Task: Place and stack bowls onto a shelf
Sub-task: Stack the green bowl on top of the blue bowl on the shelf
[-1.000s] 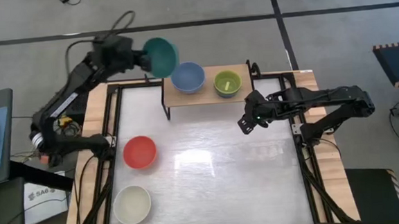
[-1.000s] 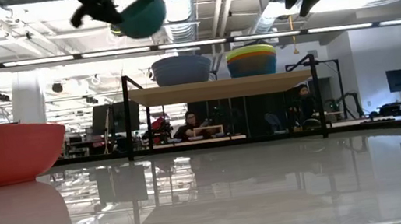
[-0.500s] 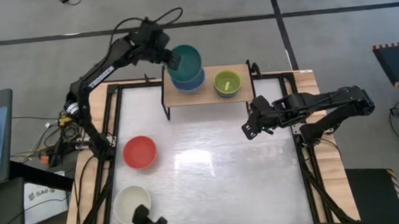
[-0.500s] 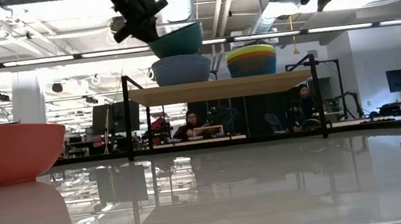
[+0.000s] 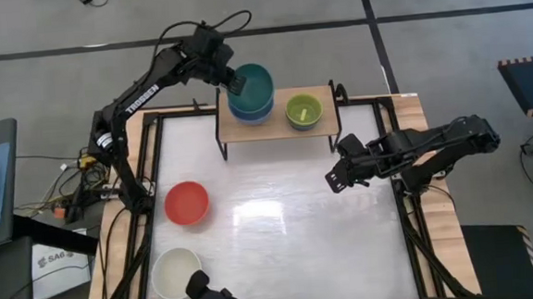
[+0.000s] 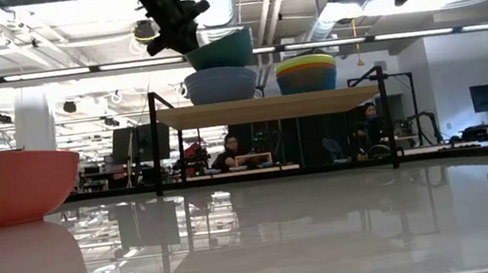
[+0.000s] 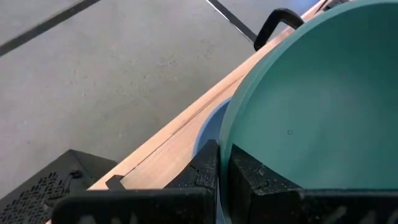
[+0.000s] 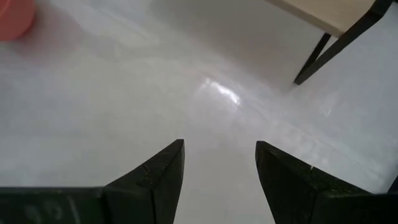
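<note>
Your left gripper (image 5: pixel 231 77) pinches the rim of the teal bowl (image 5: pixel 251 83), resting tilted in the blue bowl (image 6: pixel 221 85) on the shelf (image 5: pixel 279 126). Level it before releasing. Your right gripper (image 5: pixel 337 175) waits open, empty.

The shelf (image 5: pixel 279 125) is a low light-wood board on thin black legs; on its left end the dark teal bowl (image 5: pixel 249 84) sits upright in the blue bowl (image 5: pixel 246 113), tilted slightly and perhaps not fully nested. At the shelf's right end is a stack of small bowls (image 6: pixel 306 73), lime green (image 5: pixel 303 110) on top. In front of the shelf's left end lies the red bowl (image 5: pixel 186 203), with the white bowl (image 5: pixel 176 271) farther forward, both upright.
</note>
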{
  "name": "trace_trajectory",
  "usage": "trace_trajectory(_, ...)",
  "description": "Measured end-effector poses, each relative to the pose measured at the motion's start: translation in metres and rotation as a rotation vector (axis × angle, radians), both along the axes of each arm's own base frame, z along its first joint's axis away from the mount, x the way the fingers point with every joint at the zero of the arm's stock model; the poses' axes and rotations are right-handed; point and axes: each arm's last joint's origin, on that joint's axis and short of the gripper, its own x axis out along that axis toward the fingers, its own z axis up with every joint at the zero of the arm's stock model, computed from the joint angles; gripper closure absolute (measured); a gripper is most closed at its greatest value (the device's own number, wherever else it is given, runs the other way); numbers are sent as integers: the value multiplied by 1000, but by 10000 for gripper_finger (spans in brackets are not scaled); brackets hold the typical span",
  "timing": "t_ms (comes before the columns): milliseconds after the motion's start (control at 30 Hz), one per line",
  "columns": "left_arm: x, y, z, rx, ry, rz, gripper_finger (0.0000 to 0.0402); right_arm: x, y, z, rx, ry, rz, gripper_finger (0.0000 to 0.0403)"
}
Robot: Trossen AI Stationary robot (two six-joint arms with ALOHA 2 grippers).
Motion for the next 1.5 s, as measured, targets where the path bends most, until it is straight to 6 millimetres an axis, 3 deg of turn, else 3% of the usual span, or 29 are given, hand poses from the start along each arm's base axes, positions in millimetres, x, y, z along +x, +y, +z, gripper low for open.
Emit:
trace_trajectory(733,-4,-3,-5,-40,65,-36,398,3,-2,1,-2,-32,-14,179)
trace_trajectory(867,-2,3,-12,-44,83,-33,372,5,-4,2,-1,-49,-23,179)
trace_trajectory(1133,8,12,-30,-67,126,-57,280,6,-5,2,-10,-57,-18,179)
trace_trajectory(1267,7,9,-16,-34,88,-48,253,6,-3,2,-8,-59,-15,179)
trace_trajectory(1400,4,8,11,69,29,-29,249,8,-3,2,-5,-69,-17,179)
trace_trajectory(1500,6,11,20,148,-8,-14,252,10,-4,2,-1,-83,-25,179)
